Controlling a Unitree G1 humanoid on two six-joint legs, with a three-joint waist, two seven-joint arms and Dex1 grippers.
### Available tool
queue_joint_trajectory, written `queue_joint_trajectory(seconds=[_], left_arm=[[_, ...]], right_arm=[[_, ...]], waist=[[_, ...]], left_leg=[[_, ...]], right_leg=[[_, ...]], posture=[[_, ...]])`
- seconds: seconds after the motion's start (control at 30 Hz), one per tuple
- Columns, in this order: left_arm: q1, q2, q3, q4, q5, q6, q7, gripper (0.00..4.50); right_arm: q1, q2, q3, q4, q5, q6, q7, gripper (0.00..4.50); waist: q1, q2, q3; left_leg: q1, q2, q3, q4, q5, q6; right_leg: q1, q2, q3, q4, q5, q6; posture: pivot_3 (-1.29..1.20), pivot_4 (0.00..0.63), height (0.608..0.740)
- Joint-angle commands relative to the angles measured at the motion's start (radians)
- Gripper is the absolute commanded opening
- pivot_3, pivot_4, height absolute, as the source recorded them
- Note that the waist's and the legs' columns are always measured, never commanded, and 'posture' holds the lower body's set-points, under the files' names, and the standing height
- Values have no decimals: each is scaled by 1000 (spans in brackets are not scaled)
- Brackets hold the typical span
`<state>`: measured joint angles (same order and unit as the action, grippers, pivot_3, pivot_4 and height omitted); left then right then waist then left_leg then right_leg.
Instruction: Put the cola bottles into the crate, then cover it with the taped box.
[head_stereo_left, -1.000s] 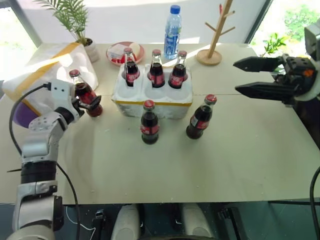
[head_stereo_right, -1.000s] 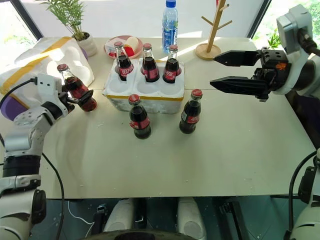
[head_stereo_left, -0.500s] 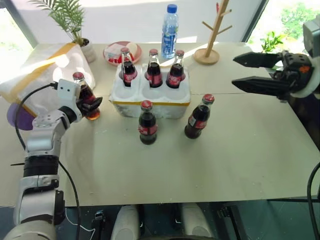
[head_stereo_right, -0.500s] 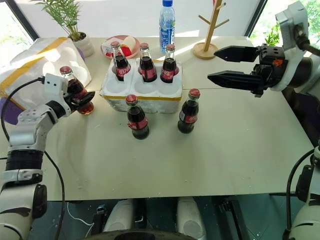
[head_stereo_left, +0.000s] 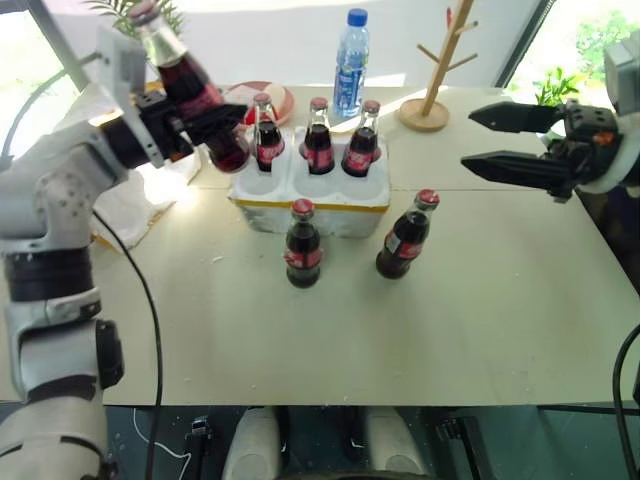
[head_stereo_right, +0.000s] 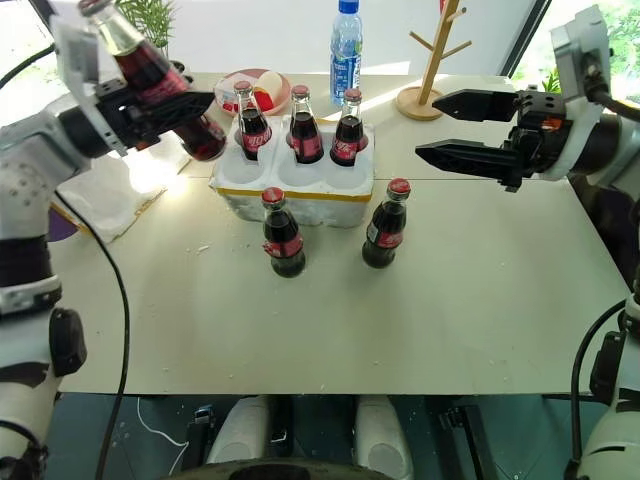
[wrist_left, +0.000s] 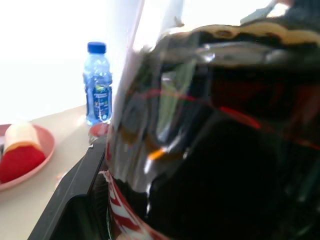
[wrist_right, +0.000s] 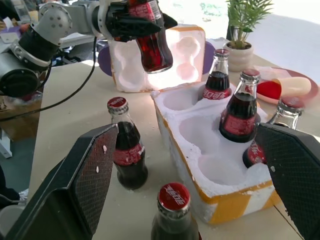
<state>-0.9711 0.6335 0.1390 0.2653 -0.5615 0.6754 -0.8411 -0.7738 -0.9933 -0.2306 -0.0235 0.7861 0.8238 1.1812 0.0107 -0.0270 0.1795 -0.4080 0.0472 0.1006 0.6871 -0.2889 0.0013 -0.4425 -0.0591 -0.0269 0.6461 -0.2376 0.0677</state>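
We are gripping a dark glass cola bottle (head_stereo_left: 195, 95) in the left pincer (head_stereo_left: 200, 125) at upper left, right pincer (head_stereo_left: 500, 140) gaping empty, and should be levelling it upright over a free front hole of the white foam crate (head_stereo_left: 310, 195).

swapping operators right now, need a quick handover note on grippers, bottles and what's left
Left gripper: shut on a cola bottle, held tilted in the air beside the crate.
Right gripper: open, empty, off to the crate's right.
Done: three bottles stand in the crate's back row.
Left: seat the held bottle in a front hole, then the two bottles standing on the table, then cover with the taped box lying to the crate's left.
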Motion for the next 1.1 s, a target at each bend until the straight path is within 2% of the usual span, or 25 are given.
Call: queue_joint_trajectory(seconds=[0.03, 0.2, 0.37, 0.63, 0.7, 0.77, 0.93, 1.1], left_arm=[[-75, -36, -68, 154, 120, -163, -26, 2859], [-88, -81, -126, 302, 222, -295, -58, 2859], [-69, -126, -145, 387, 298, -400, -21, 2859], [-32, -179, -138, 437, 344, -443, 4, 2859], [-25, -175, -131, 417, 335, -431, -4, 3893], [-17, -153, -125, 365, 325, -414, -25, 4480], [-7, -92, -84, 228, 261, -322, -91, 4480], [15, 32, 5, 8, 66, -77, -236, 4480]], right_arm=[[15, 3, -25, -42, 3, -13, -21, 4500], [56, 7, -42, -82, 14, -5, -59, 4500], [84, 15, -44, -94, 9, -19, -87, 4500], [74, 26, -12, -74, -24, -50, -87, 4500], [62, 25, -6, -62, -29, -54, -82, 4500], [52, 19, 1, -50, -37, -61, -70, 4500], [33, 4, 14, -27, -58, -77, -35, 4500], [9, -8, 21, 4, -74, -82, -8, 4500]], waist=[[-1, 0, 0], [-7, 0, 1], [-1, 0, 1], [0, 0, 1], [0, 0, 1], [0, 0, 1], [-1, 0, 1], [-4, 0, 1]], left_leg=[[0, 0, 0, 0, 0, 0], [-2, 1, 0, 0, 0, 0], [-4, 1, 1, 0, 0, 0], [-2, 1, 0, 2, 0, 0], [-2, 1, 0, 2, 0, 0], [-2, 1, 0, 2, 0, 0], [-2, 1, 0, 2, 0, 1], [-2, 2, 0, 2, 0, 1]], right_leg=[[0, 0, 0, 0, 0, 0], [-2, 1, 1, -1, 0, 0], [-3, 0, 1, -2, 0, 0], [-1, 0, 1, 1, 0, 0], [-1, 0, 1, 1, 0, 0], [-1, 0, 1, 1, 0, 0], [-1, 0, 1, 1, 0, 0], [-1, 0, 1, 1, 0, 0]], posture=[[0, 150, 740], [0, 150, 740], [0, 150, 740], [0, 150, 740], [0, 150, 740], [0, 150, 740], [0, 150, 740], [0, 150, 740]])
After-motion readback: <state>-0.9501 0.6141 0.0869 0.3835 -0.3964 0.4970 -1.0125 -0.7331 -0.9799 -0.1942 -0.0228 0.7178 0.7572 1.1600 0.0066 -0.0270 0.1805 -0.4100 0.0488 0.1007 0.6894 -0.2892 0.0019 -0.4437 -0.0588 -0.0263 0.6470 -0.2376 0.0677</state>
